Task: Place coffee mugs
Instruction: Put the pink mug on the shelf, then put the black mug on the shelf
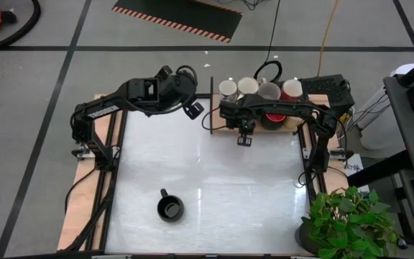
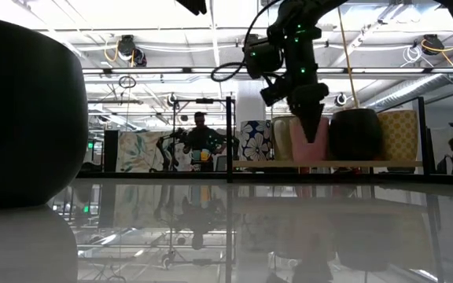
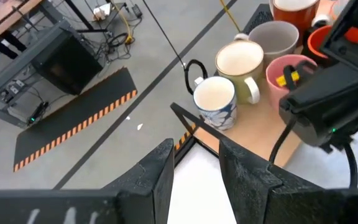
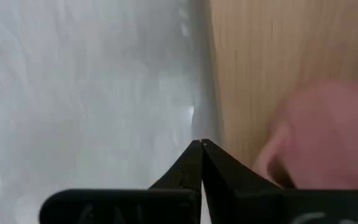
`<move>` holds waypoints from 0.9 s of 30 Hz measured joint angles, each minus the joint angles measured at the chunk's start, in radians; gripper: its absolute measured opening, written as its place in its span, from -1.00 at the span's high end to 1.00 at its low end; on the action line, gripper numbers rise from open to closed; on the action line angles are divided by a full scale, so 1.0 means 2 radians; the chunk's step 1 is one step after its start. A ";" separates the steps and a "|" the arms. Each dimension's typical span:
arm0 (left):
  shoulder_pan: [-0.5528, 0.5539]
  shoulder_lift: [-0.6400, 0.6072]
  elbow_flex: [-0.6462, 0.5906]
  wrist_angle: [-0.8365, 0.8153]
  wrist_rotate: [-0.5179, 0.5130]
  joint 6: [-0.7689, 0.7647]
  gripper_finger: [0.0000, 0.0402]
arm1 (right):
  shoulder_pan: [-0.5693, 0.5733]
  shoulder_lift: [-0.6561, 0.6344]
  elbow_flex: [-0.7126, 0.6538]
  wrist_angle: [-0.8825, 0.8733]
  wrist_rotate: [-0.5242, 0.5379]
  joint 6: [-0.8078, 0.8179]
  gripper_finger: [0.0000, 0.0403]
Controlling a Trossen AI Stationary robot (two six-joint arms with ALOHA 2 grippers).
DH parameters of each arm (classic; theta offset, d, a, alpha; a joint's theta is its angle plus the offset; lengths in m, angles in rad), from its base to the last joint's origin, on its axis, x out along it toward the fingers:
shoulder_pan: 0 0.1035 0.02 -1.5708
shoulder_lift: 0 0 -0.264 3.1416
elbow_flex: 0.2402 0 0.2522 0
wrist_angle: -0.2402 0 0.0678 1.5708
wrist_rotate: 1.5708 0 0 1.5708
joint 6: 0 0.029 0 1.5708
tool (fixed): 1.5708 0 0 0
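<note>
Several coffee mugs stand upright on a wooden board (image 1: 297, 124) at the table's far edge: a white one with blue marks (image 3: 215, 99), a cream one (image 3: 240, 62), a grey one (image 3: 273, 38), a pink one (image 3: 291, 71) and red ones (image 1: 275, 119). A black mug (image 1: 169, 208) stands alone on the white table near the front. My right gripper (image 4: 201, 144) is shut and points down over the board's near edge, beside the pink mug (image 4: 328, 130). My left gripper (image 3: 194, 163) hangs open, left of the board, with nothing between its fingers.
A thin black post (image 1: 210, 104) stands at the board's left end. A potted plant (image 1: 347, 223) sits at the table's near right corner. The white tabletop (image 1: 221, 180) lies bare between the board and the black mug.
</note>
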 joint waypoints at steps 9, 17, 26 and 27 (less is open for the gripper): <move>-0.010 0.000 -0.013 -0.013 0.063 -0.021 0.33 | 0.005 -0.016 0.000 -0.048 -0.004 0.077 1.00; -0.073 -0.001 -0.031 -0.132 0.168 -0.124 0.33 | 0.007 -0.114 0.000 0.008 -0.035 0.139 1.00; -0.164 -0.005 -0.129 -0.209 0.278 -0.267 0.21 | 0.002 -0.208 -0.031 0.104 0.029 0.121 1.00; -0.173 -0.005 -0.139 -0.206 0.298 -0.291 0.16 | 0.001 -0.218 -0.044 0.116 0.029 0.122 1.00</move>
